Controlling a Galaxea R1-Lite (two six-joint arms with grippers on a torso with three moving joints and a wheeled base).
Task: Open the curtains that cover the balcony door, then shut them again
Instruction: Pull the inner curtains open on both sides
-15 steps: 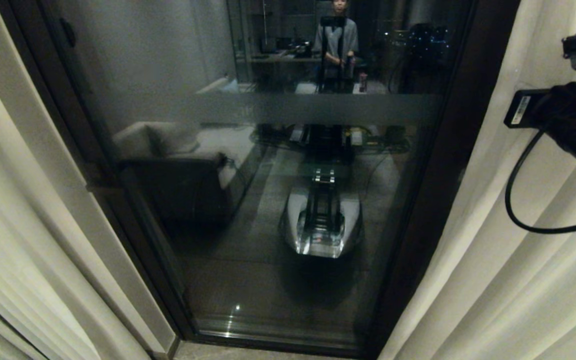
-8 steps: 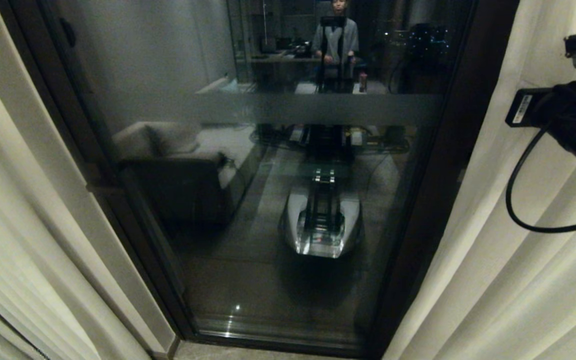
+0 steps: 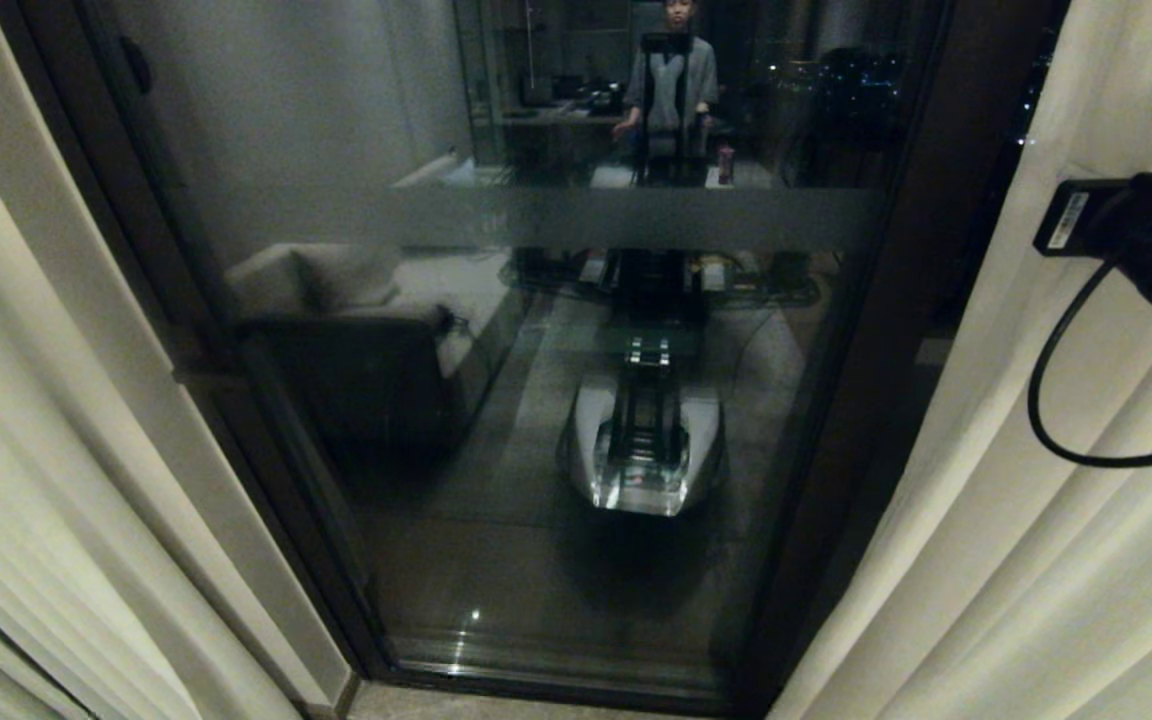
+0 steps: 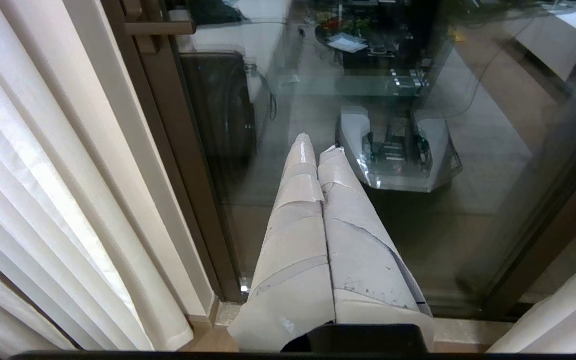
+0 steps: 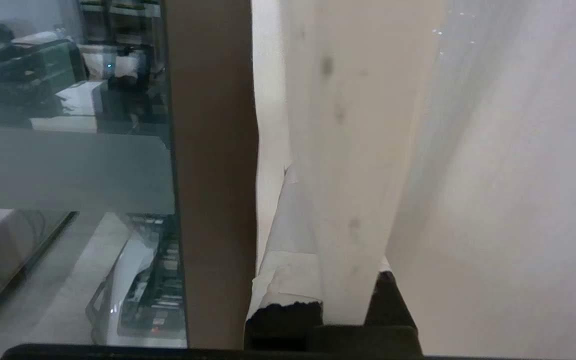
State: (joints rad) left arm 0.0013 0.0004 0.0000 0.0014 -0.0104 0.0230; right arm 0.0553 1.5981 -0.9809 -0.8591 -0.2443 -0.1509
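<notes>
The left curtain panel hangs in pleats at the left edge. Beside it the balcony door stands uncovered, its frosted band crossing the glass. The left claw points at the glass, fingers pressed together and empty. Far right, the right claw is clamped on the right curtain panel, by its edge.

Two curtains, one balcony door (one reflected person), two end effectors
</notes>
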